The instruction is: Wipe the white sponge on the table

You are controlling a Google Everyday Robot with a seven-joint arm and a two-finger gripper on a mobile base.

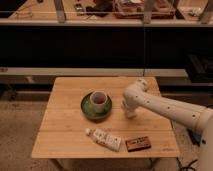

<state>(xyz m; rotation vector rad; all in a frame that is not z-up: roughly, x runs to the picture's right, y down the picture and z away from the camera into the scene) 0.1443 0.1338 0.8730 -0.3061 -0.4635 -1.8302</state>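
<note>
the gripper (129, 113), clenched, presses down on the surface (65, 125) just right of the cup (98, 101); the white sponge is hidden, so wipe with steady, flat strokes.

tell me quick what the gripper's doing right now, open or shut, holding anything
Gripper: shut, low over the square light wooden table, right of the cup on the green saucer; whether it holds anything cannot be told.

wooden table (65, 131) w/ cup on green saucer (96, 106), white bottle (104, 139), dark flat box (137, 144); pincer (129, 113) over tabletop.
</note>
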